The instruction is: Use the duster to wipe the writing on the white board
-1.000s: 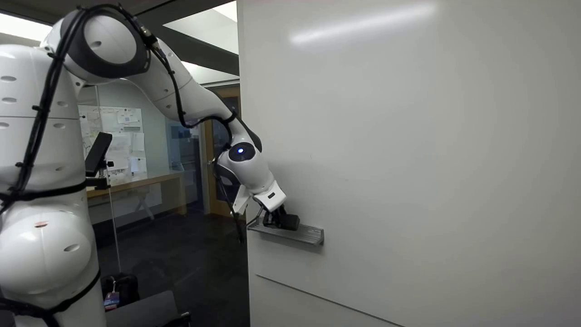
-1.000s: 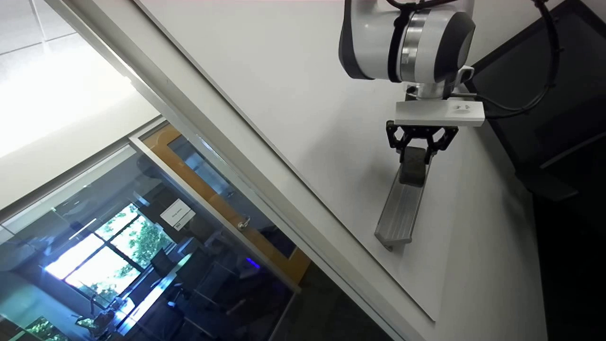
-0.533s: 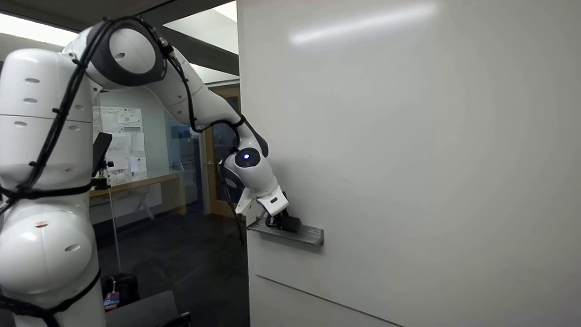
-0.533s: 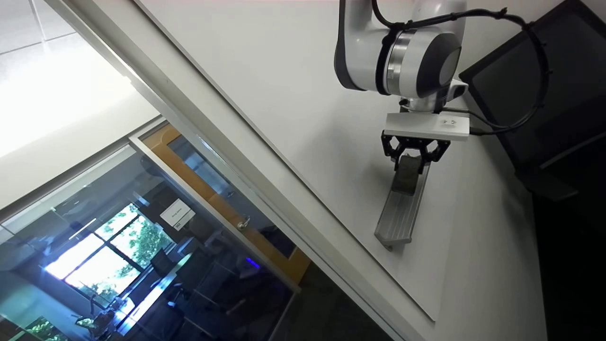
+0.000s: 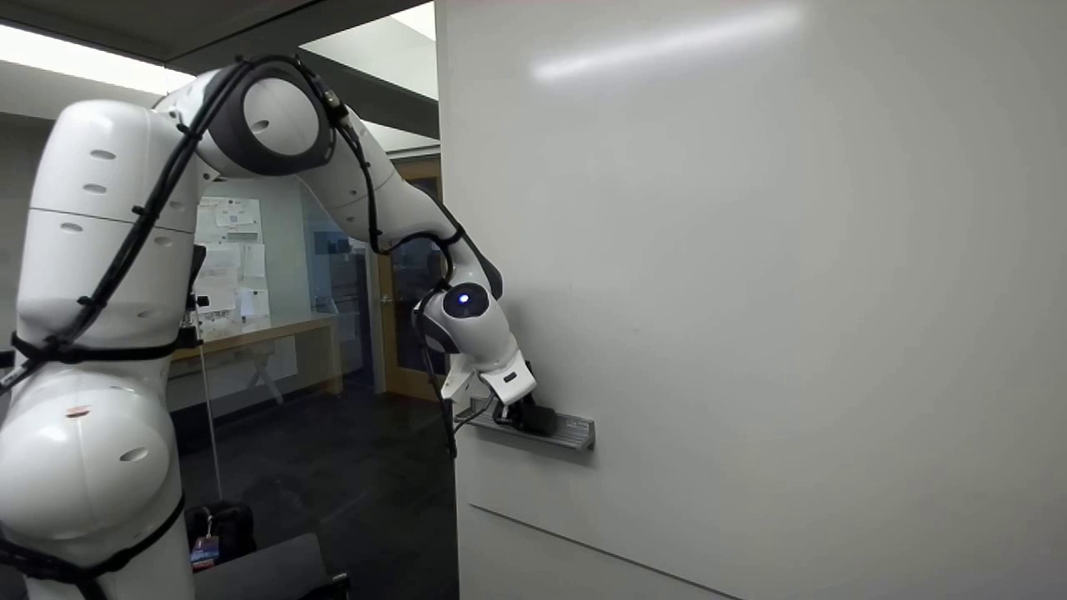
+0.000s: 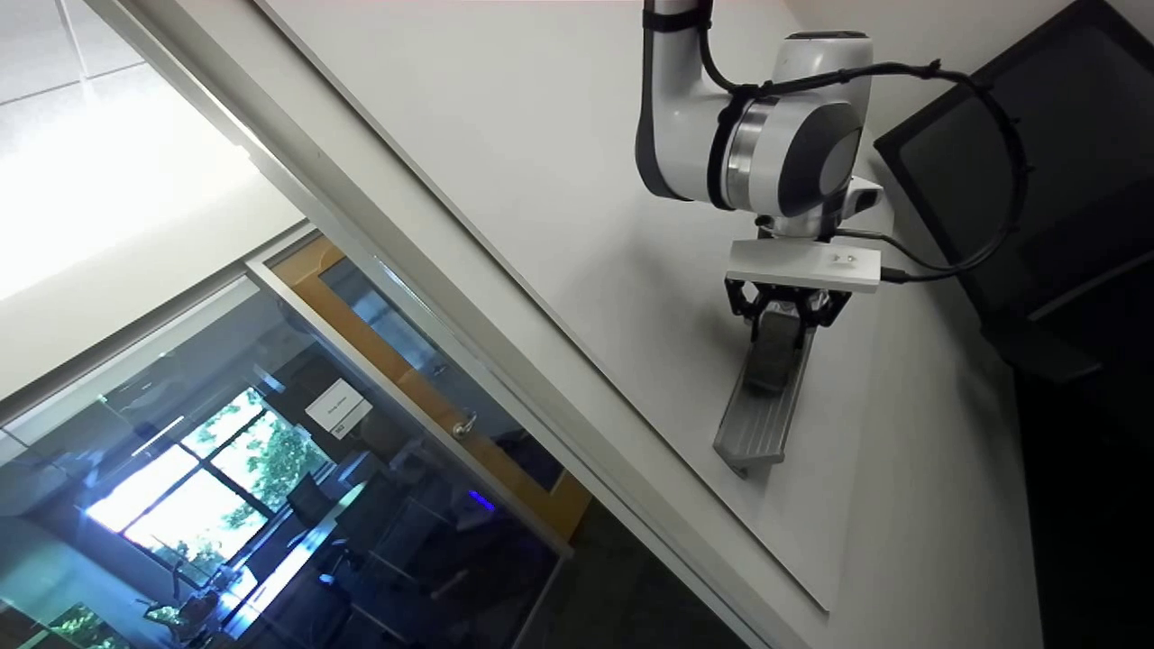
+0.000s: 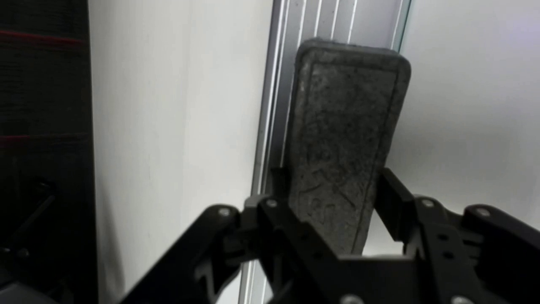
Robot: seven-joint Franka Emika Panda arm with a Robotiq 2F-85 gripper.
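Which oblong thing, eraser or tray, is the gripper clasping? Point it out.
The whiteboard eraser, dark grey and held by the gripper; the paler tray is grooved and mounted on the whiteboard.

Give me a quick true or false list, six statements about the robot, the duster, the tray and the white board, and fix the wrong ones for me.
1. The gripper is closed on the duster. True.
2. The duster is bright red. False: it is dark grey.
3. A grey tray juts out from the white board. True.
4. The duster lies crosswise over the tray. False: it runs roughly along the tray's length, slightly askew.
5. A bluish light shows on the robot arm. True.
6. The gripper is far from the tray. False: it is right down by it.
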